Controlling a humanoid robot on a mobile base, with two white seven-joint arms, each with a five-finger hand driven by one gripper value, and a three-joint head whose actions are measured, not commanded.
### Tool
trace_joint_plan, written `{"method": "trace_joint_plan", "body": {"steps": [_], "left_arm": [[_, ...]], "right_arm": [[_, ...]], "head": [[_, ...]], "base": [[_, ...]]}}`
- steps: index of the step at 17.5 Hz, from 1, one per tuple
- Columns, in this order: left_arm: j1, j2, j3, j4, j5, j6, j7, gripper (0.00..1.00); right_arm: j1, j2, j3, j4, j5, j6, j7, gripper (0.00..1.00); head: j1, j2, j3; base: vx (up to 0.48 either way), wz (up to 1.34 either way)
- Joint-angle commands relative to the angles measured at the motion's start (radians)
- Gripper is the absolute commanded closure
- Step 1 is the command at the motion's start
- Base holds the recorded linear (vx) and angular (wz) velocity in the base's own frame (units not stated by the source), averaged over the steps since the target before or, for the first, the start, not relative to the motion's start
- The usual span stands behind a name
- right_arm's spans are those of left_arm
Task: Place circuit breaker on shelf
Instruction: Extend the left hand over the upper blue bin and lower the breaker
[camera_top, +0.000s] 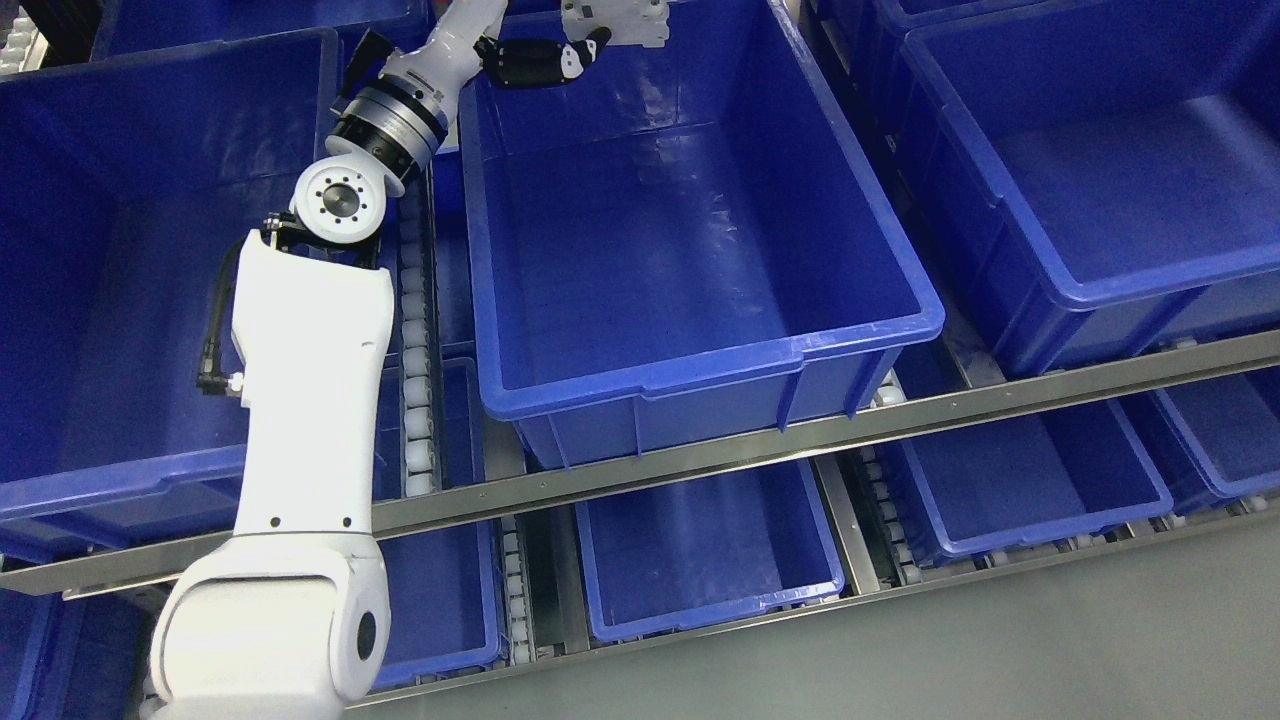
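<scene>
the white left arm (300, 420) reaches up over the middle blue plastic bin (690, 380); its left hand (540, 60) holds the white blocky circuit breaker (615, 20) at the bin's far rim, not yet released.

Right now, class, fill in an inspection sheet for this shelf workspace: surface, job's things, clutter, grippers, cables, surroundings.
Surface: sloped roller shelf with metal rails, two tiers visible.
Job's things: white circuit breaker at the top edge, by the far rim of the middle blue bin; the bin's inside is bare.
Clutter: nothing seen.
Grippers: left hand reaches to the breaker, contact unclear; right hand not in view.
Cables: black cable along the left forearm.
Surroundings: more blue bins either side and below; grey floor.
</scene>
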Motion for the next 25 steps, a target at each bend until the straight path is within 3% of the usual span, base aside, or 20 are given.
{"method": "trace_joint_plan", "body": {"steps": [1,13,17,25], "left_arm": [[-0.053,0.014,-0.135,0.431,-0.008,0.001,0.061,0.82],[-0.051,0.014,-0.255,0.485,0.006,0.047,0.128,0.76],[-0.062,0.014,-0.348,0.482,0.014,0.053,0.112,0.68],[-0.134,0.014,-0.353,0.436,0.078,0.058,0.113,0.70]], "right_arm": [[0.000,-0.017,0.000,0.000,0.000,0.000,0.000,0.00],[0.000,-0.017,0.000,0.000,0.000,0.000,0.000,0.00],[0.000,-0.017,0.000,0.000,0.000,0.000,0.000,0.00],[0.000,-0.017,0.000,0.000,0.000,0.000,0.000,0.00]], "head": [[0.0000,0.000,0.000],[0.0000,0.000,0.000],[0.0000,0.000,0.000],[0.0000,0.000,0.000]], "base": [[0.000,0.00],[0.000,0.00],[0.000,0.00],[-0.004,0.02]]}}
